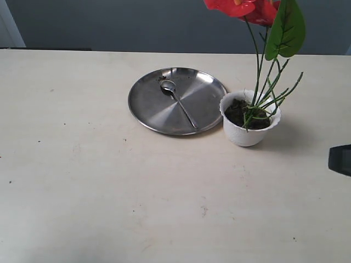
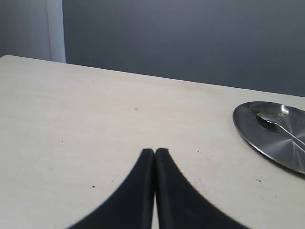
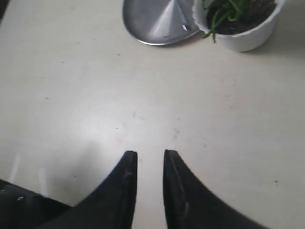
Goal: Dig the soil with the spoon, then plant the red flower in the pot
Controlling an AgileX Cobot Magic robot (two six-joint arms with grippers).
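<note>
The left gripper [image 2: 155, 151], its two black fingers pressed together and holding nothing, hovers over bare surface [image 1: 82, 181], with the round steel plate [image 1: 159, 115] well apart from it, off toward the middle. One slim silver spoon [image 1: 176, 98] lies on that plate, bowl toward the far rim and handle running toward the near edge, a few dark crumbs beside its bowl. Just beside the plate stands one small white pot [image 1: 241, 134] with a scalloped rim, upright on the surface and holding dark crumbly soil [image 1: 236, 114]. The red flower [image 1: 244, 8] rises from that soil on several thin green stems, its glossy red blooms cut off by the top of the exterior view, one large green leaf beside them. The right gripper [image 3: 150, 155], fingers slightly parted with a narrow gap and nothing between them, hangs above the surface near the front right, well apart from the pot and plate.
</note>
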